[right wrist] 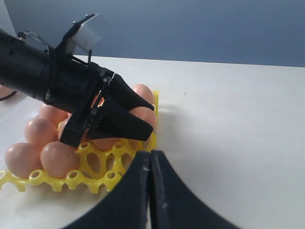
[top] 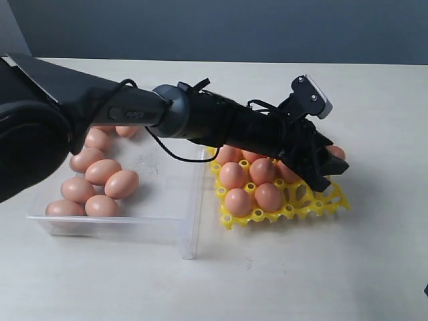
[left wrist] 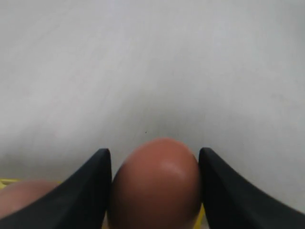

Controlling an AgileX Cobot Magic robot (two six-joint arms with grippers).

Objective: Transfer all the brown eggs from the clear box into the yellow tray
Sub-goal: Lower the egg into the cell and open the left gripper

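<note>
My left gripper reaches across over the right end of the yellow tray and is shut on a brown egg. In the left wrist view that egg fills the gap and touches both black fingers. The right wrist view shows the same egg low over the tray's end cups. Several eggs sit in the tray. More eggs lie at the left end of the clear box. My right gripper is shut on nothing, well away from the tray.
The left arm's black forearm spans the box and the tray. The pale tabletop stretches to the right of and behind the tray. A blue-grey wall stands at the back.
</note>
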